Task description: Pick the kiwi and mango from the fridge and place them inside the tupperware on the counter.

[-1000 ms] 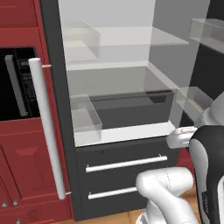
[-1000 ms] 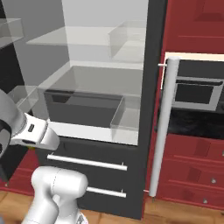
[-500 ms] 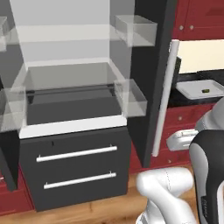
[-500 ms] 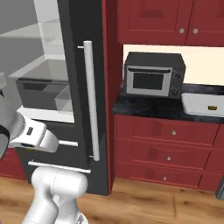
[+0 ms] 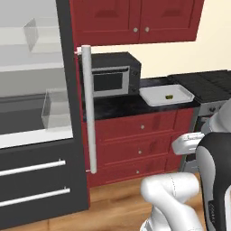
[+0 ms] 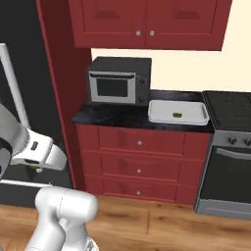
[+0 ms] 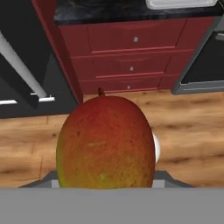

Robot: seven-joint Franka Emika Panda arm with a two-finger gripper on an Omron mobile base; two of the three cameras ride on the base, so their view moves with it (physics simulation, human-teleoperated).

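Observation:
A red and yellow-green mango sits right in front of the hand camera, and my gripper is shut on it, low in front of the fridge. The fingers show on either side of the fruit. The white tupperware rests on the black counter to the right of the microwave. A small brown-green kiwi lies inside it. The fridge stands open at the left, its pale bar handle upright beside the counter.
A dark microwave stands on the counter by the fridge. A stove with an oven door borders the counter on the right. Red drawers and wooden floor lie below.
The whole picture has swung from the fridge interior to the counter, so the base has moved right. The microwave, tupperware and stove have come into view.

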